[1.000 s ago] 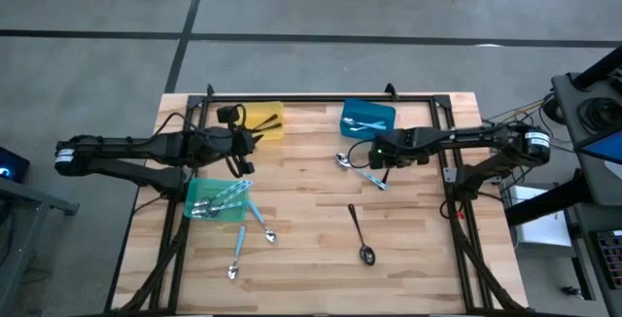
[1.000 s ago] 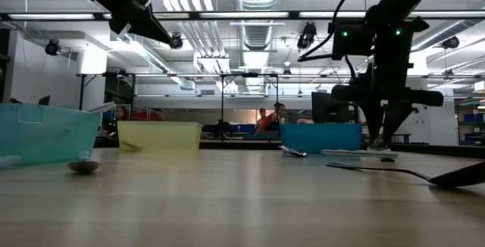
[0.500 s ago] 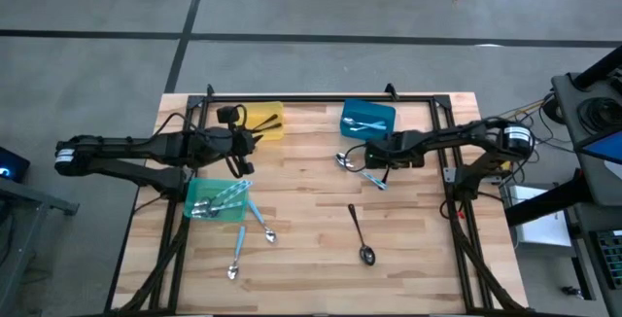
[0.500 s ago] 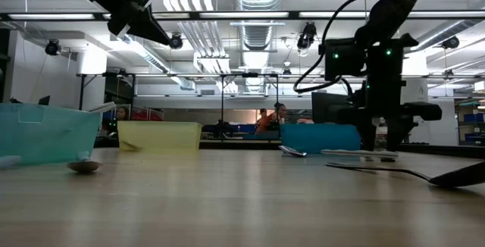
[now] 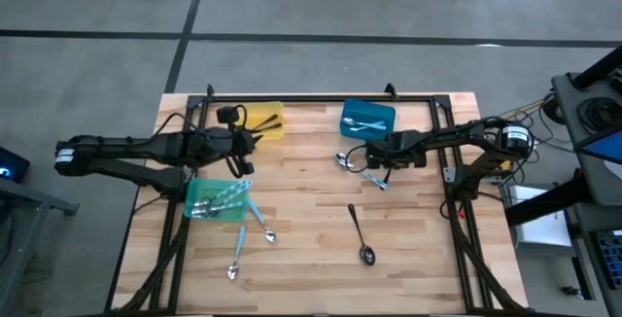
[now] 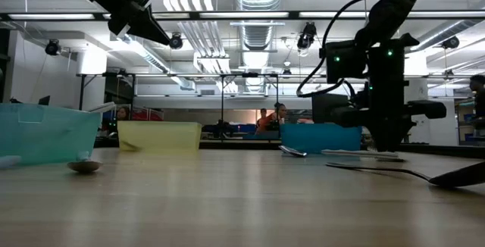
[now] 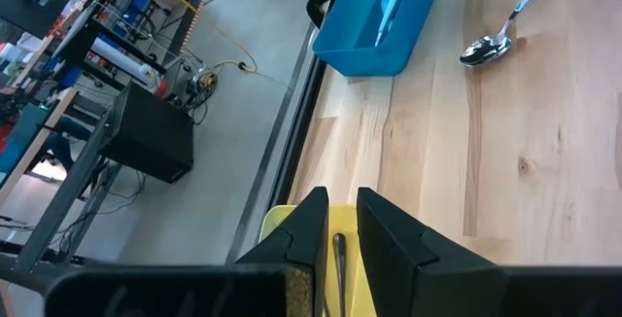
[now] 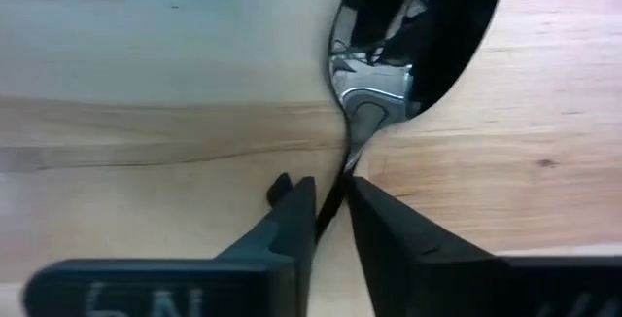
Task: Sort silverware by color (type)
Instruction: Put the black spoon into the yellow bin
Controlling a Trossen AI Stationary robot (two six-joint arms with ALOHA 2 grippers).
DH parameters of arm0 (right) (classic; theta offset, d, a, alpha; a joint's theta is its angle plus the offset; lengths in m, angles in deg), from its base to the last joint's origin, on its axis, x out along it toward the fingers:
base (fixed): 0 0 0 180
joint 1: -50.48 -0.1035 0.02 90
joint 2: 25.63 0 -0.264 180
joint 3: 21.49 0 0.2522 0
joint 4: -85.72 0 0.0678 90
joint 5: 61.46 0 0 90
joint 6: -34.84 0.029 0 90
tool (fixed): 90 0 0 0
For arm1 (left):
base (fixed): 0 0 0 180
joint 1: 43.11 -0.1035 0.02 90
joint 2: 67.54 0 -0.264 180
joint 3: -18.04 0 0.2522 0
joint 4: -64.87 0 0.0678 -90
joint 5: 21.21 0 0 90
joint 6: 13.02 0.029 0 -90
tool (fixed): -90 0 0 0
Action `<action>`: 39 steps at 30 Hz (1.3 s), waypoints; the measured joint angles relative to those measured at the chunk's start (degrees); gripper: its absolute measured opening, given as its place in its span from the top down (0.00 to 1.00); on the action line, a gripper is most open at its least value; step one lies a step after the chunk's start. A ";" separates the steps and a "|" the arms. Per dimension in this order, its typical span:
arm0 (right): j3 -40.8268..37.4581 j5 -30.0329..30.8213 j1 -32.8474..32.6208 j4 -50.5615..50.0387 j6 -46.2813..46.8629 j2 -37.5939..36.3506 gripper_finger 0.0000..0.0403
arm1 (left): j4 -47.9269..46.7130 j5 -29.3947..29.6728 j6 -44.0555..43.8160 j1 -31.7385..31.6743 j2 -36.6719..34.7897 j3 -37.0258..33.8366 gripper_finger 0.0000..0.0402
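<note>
From where I stand the sorting looks roughly half done: a dark spoon (image 5: 360, 234) and two blue-handled spoons (image 5: 253, 229) lie loose on the near table (image 5: 301, 259), beside the green bin (image 5: 216, 200) that already holds several. Farther back, the right gripper (image 5: 367, 156) is closing on a dark spoon (image 8: 408, 35) just before the blue bin (image 5: 367, 118). Only its wrist view shows it closing at the neck, and only the left wrist view shows the left gripper (image 7: 338, 234) empty above the yellow bin (image 5: 262, 121).
</note>
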 joint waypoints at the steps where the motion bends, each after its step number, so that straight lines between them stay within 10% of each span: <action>1: -0.02 0.05 0.00 -0.04 -0.42 0.00 0.88 | 0.00 0.00 -0.04 0.00 -0.01 0.00 0.90; 30: -0.32 -3.60 -1.59 -13.13 -12.80 -16.03 0.98 | -1.60 0.00 -4.57 0.02 0.00 0.00 0.90; 39: -3.70 -5.55 -8.93 11.00 -27.49 -25.79 0.98 | 0.12 -1.01 -6.23 0.02 0.00 0.00 0.90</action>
